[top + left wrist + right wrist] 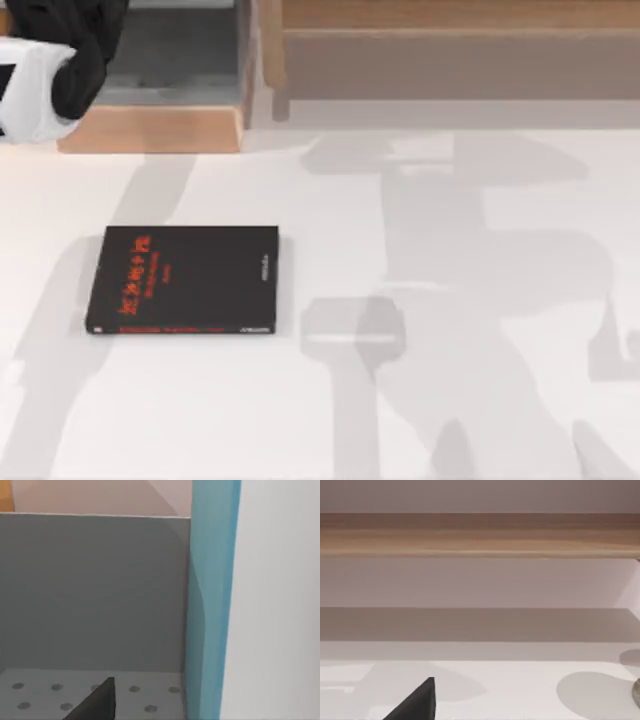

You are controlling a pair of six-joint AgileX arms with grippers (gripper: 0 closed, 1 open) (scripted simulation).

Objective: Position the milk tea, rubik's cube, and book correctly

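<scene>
You have the book (183,280) lying flat on the white table (450,420), left of centre, black cover with red characters facing up, nothing touching it. Your left arm (50,60) sits at the far left corner, over a wooden compartment with a grey floor (175,55). Its wrist view looks at a grey wall (95,590) beside a light-blue upright strip (210,605), with a white dotted surface (145,695) low down (possibly the milk tea, though you can't be sure). One dark fingertip (97,702) pokes in; whether that gripper is wide or closed can't be told. The right wrist view faces a wooden ledge (480,535), showing one dark fingertip (417,702) over the table, spread likewise unclear.
</scene>
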